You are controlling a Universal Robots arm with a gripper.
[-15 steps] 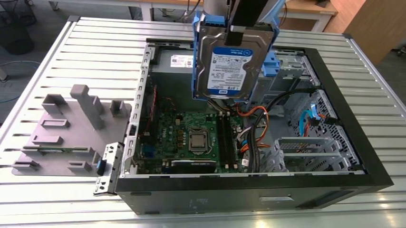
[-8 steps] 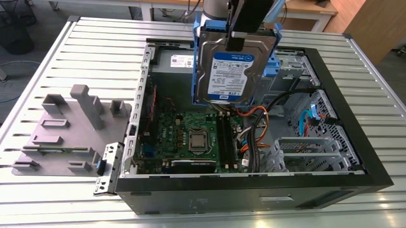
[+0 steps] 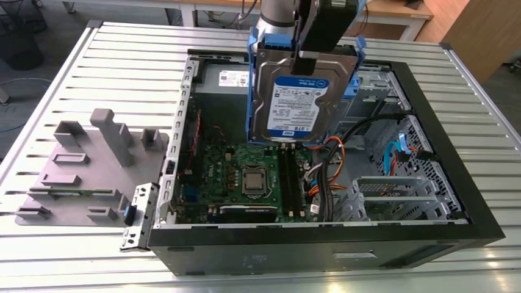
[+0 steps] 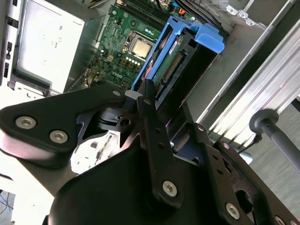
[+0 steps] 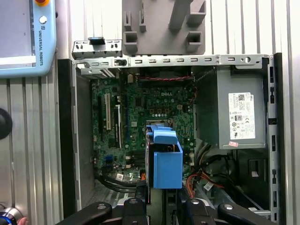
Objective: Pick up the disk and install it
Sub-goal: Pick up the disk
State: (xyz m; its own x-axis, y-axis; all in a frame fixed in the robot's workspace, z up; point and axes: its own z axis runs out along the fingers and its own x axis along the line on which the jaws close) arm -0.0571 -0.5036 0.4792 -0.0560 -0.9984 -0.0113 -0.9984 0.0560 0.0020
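Exterior view cuts my arm off at the top edge, so I see just the lower wrist and my gripper [image 3: 304, 61]. The slatted metal table [image 3: 106, 67] is the largest thing, and it runs out of the picture on the near side and on both flanks. Beyond its far edge lie desk legs, a grey floor and a wooden panel [image 3: 476, 30] on the exterior view's right, all cut short.

On the table lies the open computer case [image 3: 326, 250], its inside facing up. The power supply [image 3: 224, 76] sits at the far side, partly covered by what I hold. The motherboard [image 3: 252, 171] shows on the near side of it. A silver drive cage [image 3: 391, 195] sits in the near corner on the exterior view's right, among cables I cannot follow. On the exterior view's left of the case, a grey fixture [image 3: 89, 165] stands on the table.

The disk [image 3: 297, 101] hangs upright over the middle of the case, its label toward the camera and blue rails along its sides. How high it hangs above the board I cannot tell. My fingers are clamped on its upper end, one lying down the label face. In the second wrist view the disk [image 4: 187, 65] reaches away from my gripper toward the motherboard, and my own black housing hides where the pads meet the metal.
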